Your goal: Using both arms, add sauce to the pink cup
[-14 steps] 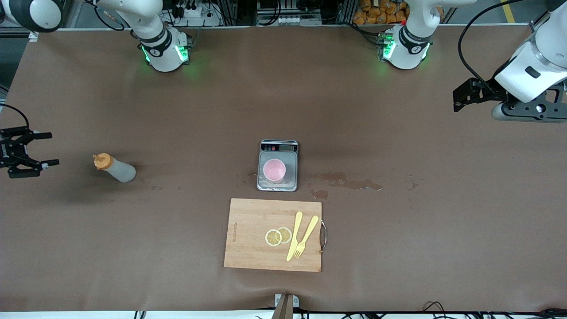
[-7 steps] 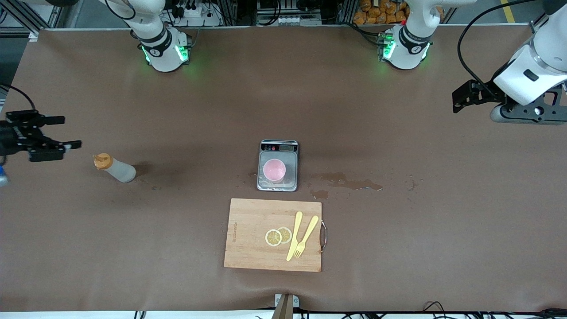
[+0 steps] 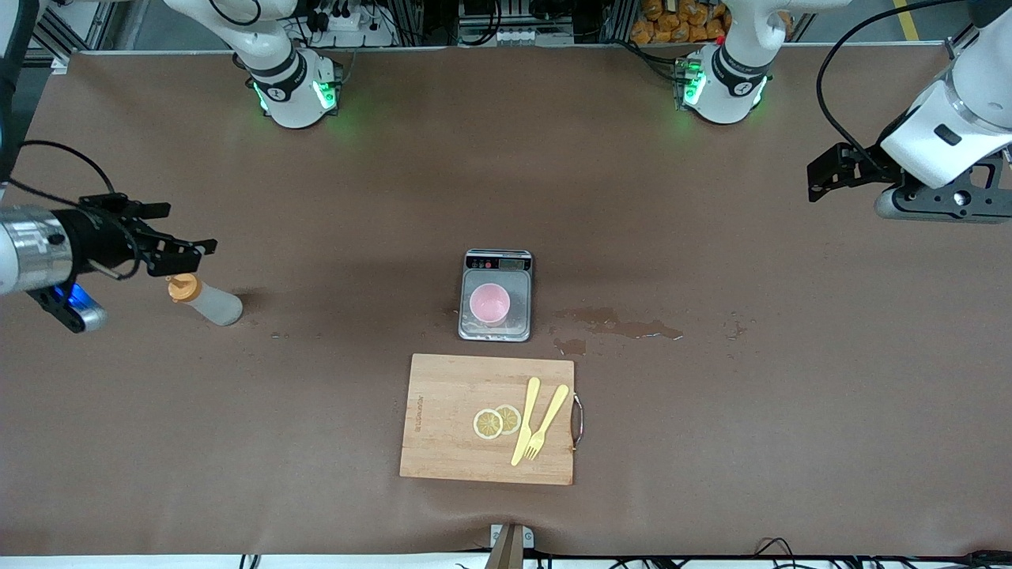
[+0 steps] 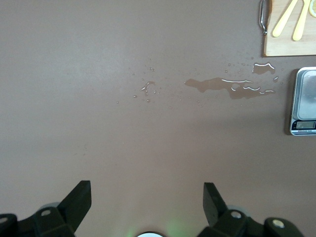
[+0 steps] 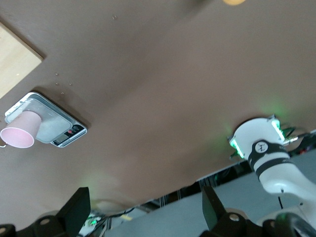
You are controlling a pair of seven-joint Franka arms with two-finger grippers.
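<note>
Here, pink cup upright on scale, sauce standing beside wide right end effector, left end effector wide.

Right tool rises over the worktop

The right tool swings in from the worktop's edge at the right arm's end, turning its open fingers toward the middle, and now hangs high above the worktop. The left tool stays still.
</note>
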